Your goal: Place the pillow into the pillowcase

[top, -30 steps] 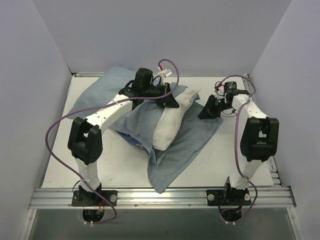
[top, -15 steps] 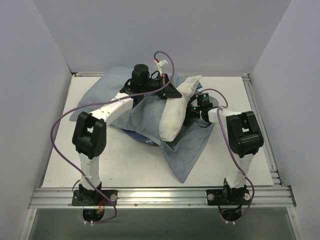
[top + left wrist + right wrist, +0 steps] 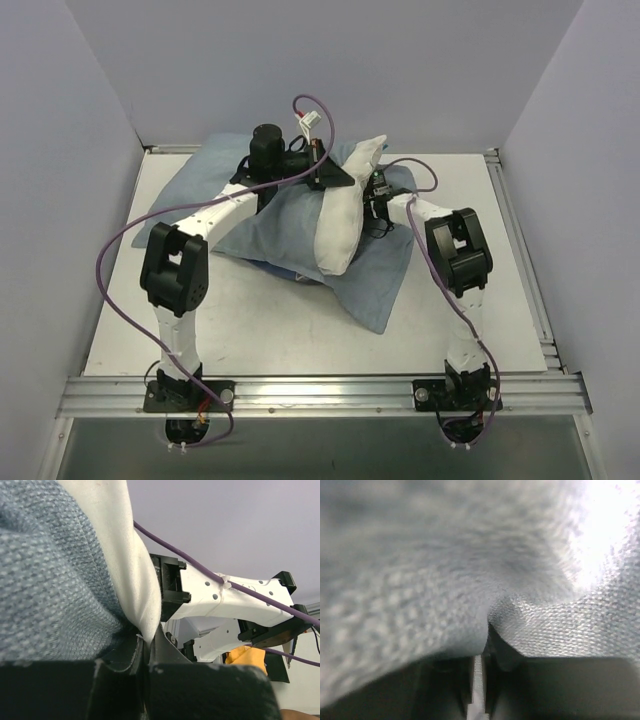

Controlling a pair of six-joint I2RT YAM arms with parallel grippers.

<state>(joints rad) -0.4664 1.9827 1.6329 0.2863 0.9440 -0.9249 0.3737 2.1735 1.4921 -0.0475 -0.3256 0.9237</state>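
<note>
Scene: two white-and-black arms meet over bedding heaped at the far middle of the desk (image 3: 250, 330), with pale grey walls on three sides.
Pillow: the pillow (image 3: 340, 225) shows as a slanted white band. Its far corner is lifted and pointing toward the back wall, and its near end rests on blue cloth.
Pillowcase: the pillowcase (image 3: 385, 275) sprawls under and beside the pillow, pale grey-blue side up, with one corner trailing toward the near right. It bulges to the left of the white band, but it is unclear whether any of the pillow is inside. A sliver of darker blue shows at its near edge.
Left hand: the left hand (image 3: 146, 641) is clamped tight at the pillow's far end. White pillow fabric runs down into the closed jaws and blue weave presses against it from the left. It cannot be told whether the blue is pinched too.
Right hand: the right hand (image 3: 481, 665) sits just beside the pillow's right flank. Its jaws are drawn nearly together on a fold of woven grey cloth that reads as the pillowcase.
Arms: the left arm (image 3: 215, 215) stretches diagonally across the blue cloth, and the right arm (image 3: 455, 255) bends inward at the elbow.
Cable: a purple cable (image 3: 115, 250) loops wide of the left arm.
</note>
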